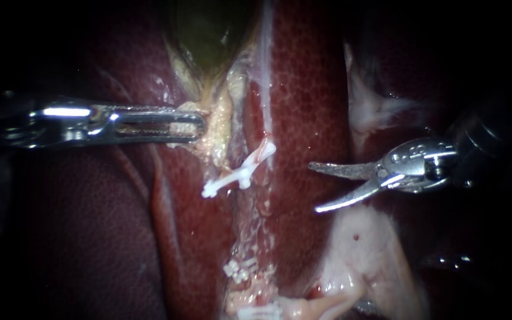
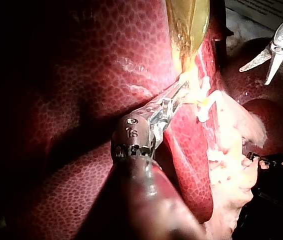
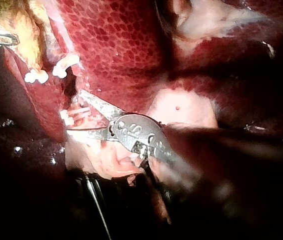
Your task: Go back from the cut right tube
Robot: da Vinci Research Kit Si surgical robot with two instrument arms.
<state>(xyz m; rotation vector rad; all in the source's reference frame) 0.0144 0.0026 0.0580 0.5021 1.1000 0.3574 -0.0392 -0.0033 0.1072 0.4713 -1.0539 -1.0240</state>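
Note:
The cut tube's upper stub hangs free below the gallbladder, with a white clip across it. Its lower end carries more white clips near the bottom of the endoscope view. My right instrument, its two blades open and holding nothing, sits to the right of the stub, apart from it, over the liver. My left instrument is shut on yellowish tissue at the gallbladder's neck. In the right wrist view the open blades lie just short of the clips.
Pale fatty tissue lies under my right instrument and another pale patch above it. In the left wrist view my right instrument shows beyond the gallbladder. Dark liver lobes surround the field.

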